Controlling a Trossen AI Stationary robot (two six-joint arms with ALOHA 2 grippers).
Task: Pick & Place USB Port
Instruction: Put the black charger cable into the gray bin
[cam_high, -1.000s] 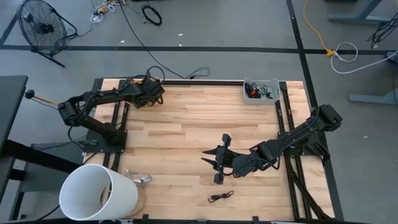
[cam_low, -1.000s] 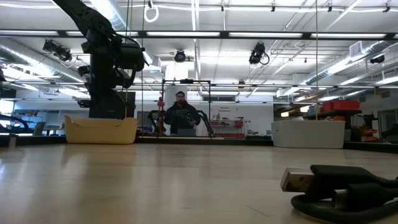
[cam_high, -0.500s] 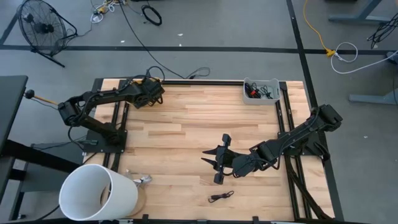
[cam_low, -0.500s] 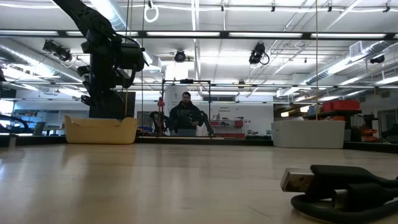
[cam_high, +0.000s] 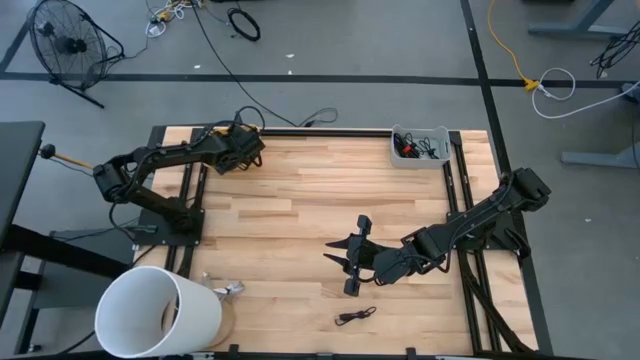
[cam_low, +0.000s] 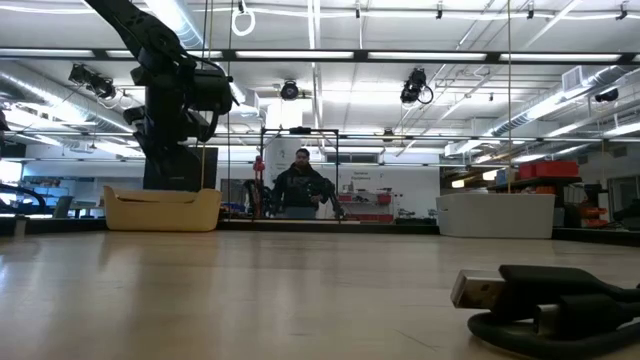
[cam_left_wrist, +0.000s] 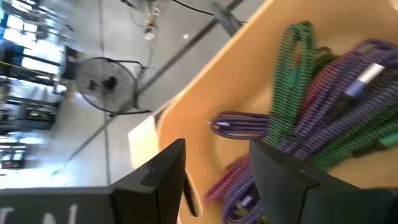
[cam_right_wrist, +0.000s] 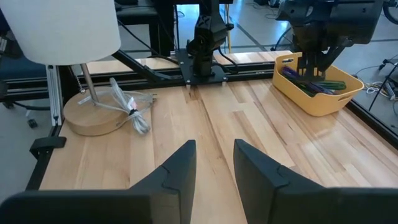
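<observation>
From above, the yellow tray (cam_high: 232, 131) at the table's eleven o'clock corner is mostly hidden under the left gripper (cam_high: 243, 147). The lamp shade (cam_high: 157, 310) at seven o'clock covers its own stand. The cable (cam_low: 560, 305) at table height runs off the frame at four o'clock. The grey bin's (cam_high: 420, 146) contents are too small to tell. The distant person (cam_low: 302, 187) is partly hidden.

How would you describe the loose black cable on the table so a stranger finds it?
Start at the wooden table and go to its near edge, just past the right gripper. The small coiled black USB cable lies there alone on bare wood, unlike the cables in the bins.
</observation>
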